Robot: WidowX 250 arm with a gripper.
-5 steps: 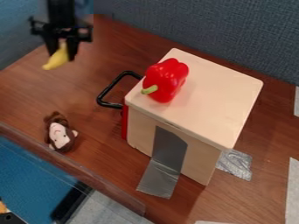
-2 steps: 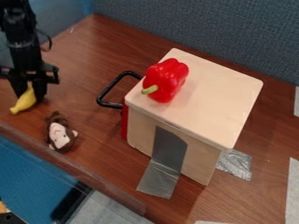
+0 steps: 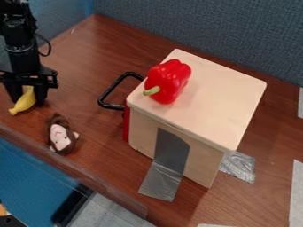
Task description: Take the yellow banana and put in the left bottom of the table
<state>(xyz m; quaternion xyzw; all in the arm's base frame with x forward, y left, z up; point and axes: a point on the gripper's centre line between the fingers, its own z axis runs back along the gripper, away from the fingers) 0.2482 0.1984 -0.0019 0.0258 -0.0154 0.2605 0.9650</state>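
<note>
Pincer (image 3: 27,100), well left of the wooden box (image 3: 198,99): released, its two fingers spread on either side of the banana (image 3: 24,103). The banana lies on the wooden surface (image 3: 77,80), farther left of the box than the toy monkey head (image 3: 61,136). Red pepper (image 3: 168,80): on the box's top, near its left edge.

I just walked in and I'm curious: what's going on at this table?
A black robot arm is handling a yellow banana. Its gripper is open around the banana, which appears to rest on the left part of the table, near a small monkey-faced toy. A red pepper sits on a wooden box.
</note>
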